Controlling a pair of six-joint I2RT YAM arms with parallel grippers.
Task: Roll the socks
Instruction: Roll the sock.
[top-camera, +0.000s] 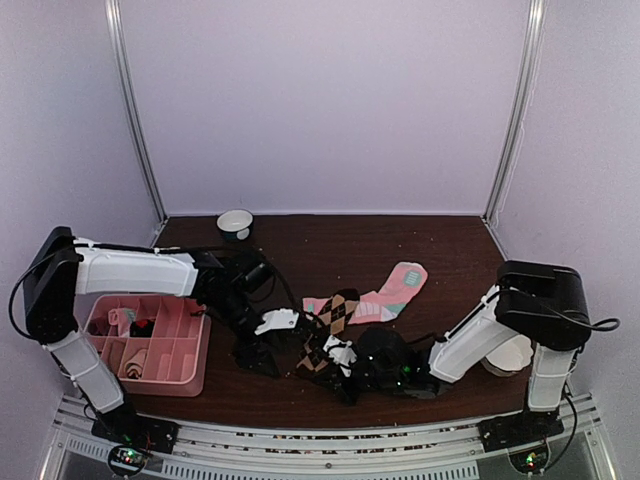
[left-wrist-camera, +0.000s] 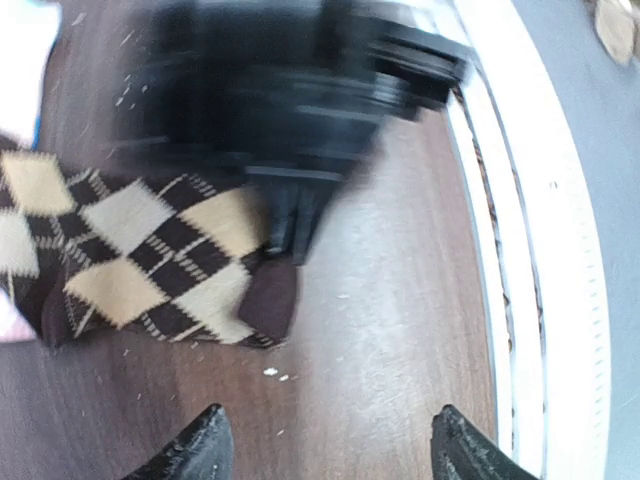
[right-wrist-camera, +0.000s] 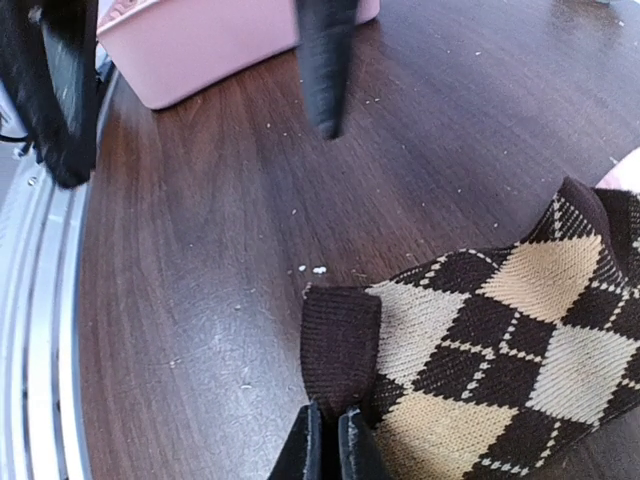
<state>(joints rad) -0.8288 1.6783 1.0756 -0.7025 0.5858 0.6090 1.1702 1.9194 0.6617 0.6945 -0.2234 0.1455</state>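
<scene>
Right wrist view: the right gripper (right-wrist-camera: 326, 445), at the bottom centre of the frame, has its fingers pinched together on the brown cuff of the argyle sock (right-wrist-camera: 500, 340). The sock lies flat toward the lower right on the dark table (right-wrist-camera: 200, 250). The pink tray (right-wrist-camera: 220, 40) sits at the upper left.

In the left wrist view, the left gripper (left-wrist-camera: 330, 450) hangs at the bottom edge with its fingers apart over bare wood, and the sock fills the left half.

From the top view, the pink sock (top-camera: 400, 288) lies right of centre, partly under the argyle one.
</scene>
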